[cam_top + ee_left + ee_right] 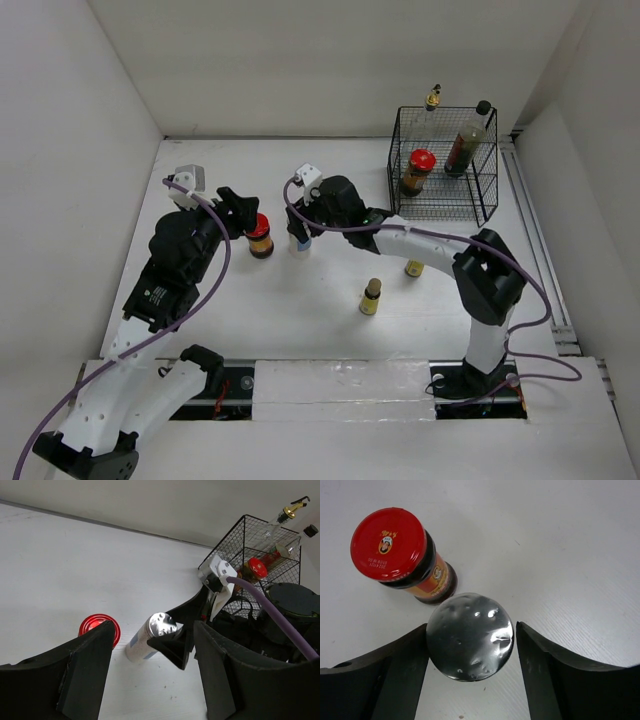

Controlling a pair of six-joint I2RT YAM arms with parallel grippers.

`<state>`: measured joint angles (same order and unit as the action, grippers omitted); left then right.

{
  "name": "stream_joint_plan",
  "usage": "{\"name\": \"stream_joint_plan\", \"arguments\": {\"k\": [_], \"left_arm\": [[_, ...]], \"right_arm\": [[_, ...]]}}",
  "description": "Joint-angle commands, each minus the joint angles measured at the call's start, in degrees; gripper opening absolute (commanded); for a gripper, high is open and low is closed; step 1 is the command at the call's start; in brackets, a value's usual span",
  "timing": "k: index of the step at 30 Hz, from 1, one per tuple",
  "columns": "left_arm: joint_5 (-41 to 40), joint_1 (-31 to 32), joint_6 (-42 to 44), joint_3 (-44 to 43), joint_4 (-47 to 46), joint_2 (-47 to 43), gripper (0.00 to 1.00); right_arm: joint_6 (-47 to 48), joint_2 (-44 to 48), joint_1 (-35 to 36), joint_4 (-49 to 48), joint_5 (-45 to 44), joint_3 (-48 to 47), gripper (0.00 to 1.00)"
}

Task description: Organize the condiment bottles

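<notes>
Seven containers counted. Three stand inside the black wire basket point(490, 200) in the far right corner: the tall clear gold-capped bottle point(433, 98), the dark black-capped bottle point(470, 140) and the basket jar point(419, 170), which has a red lid. The basket reads as the collecting place, so by my judgement the job is a little under half done.

Four remain on the open table point(300, 330). The table jar point(260, 237), also red-lidded, and the silver-lidded shaker point(150, 636) stand just beside each other mid-table. The first yellow bottle point(371, 297) stands nearer the arms. The second yellow bottle point(414, 268) is partly tucked under the right forearm.

The right gripper point(471, 635) reaches across to centre and looks straight down on the shaker lid. Its fingers sit close on either side of the shaker. I cannot tell whether they are pressing it or only bracketing it. The shaker appears upright on the table.

The left gripper point(238, 210) has its jaws spread with nothing between them, and it hovers high above the table jar. It is likely lining up for that jar.

Risk: the right gripper crowds one tight pair, so a nudge could topple the neighbour.

The surface is matte white with a faint grain and a few specks. White walls close three sides. Purple cables trail along both arms. The light is even and the shadows are soft.
</notes>
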<state>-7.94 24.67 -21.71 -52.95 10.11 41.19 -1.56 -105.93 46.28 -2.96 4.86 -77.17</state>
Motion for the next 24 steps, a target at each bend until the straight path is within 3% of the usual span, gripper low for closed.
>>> {"name": "stream_joint_plan", "arguments": {"k": [1,3,7,15,19,24], "left_arm": [[0.91,0.12,0.01,-0.14,-2.11,-0.14,0.59],[1.44,0.12,0.01,-0.14,-2.11,-0.14,0.59],[1.44,0.12,0.01,-0.14,-2.11,-0.67,0.6],[2.58,0.12,0.53,-0.14,-2.11,-0.14,0.6],[2.58,0.12,0.53,-0.14,-2.2,-0.76,0.6],[3.2,0.12,0.53,-0.14,-2.73,-0.15,0.6]], "right_arm": [[-0.99,-0.76,0.3,-2.3,-2.14,-3.78,0.71],[-1.6,-0.77,0.3,-2.93,-2.67,-4.31,0.51],[-1.6,4.22,0.3,-3.98,-6.96,-3.61,0.4],[-2.83,29.43,-13.04,-10.83,-8.46,5.61,0.39],[-5.28,35.61,-23.32,-10.31,-10.58,8.52,0.38],[-8.01,36.15,-35.79,-9.78,-9.27,9.05,0.38]]}}
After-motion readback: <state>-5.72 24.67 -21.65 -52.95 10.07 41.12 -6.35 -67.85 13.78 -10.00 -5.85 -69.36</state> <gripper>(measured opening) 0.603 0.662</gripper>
